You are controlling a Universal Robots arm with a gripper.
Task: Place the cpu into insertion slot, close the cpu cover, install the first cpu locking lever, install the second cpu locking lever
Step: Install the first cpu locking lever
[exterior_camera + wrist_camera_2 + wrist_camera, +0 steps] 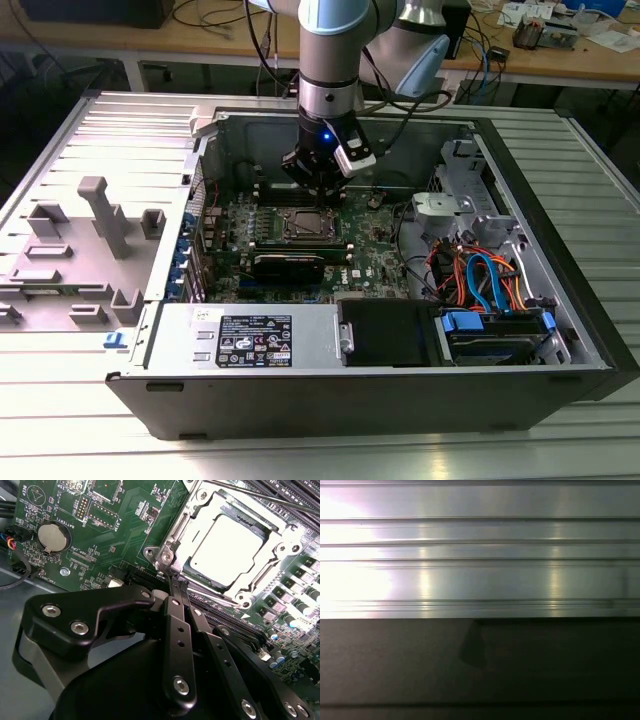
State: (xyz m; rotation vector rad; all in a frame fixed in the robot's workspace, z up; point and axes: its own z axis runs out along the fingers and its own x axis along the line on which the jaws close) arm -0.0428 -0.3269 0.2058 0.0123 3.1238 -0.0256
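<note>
Second wrist view: gripper (176, 582), fingers pressed together and empty, tips at the cpu cover (235, 545) corner, cpu (227, 542) seated just beyond.

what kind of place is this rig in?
Likely an electronics lab or robot test bench. An open computer case lies on a ribbed metal table, a workbench behind carries cables and small parts, and the gripper sits by the cpu on the motherboard.
</note>
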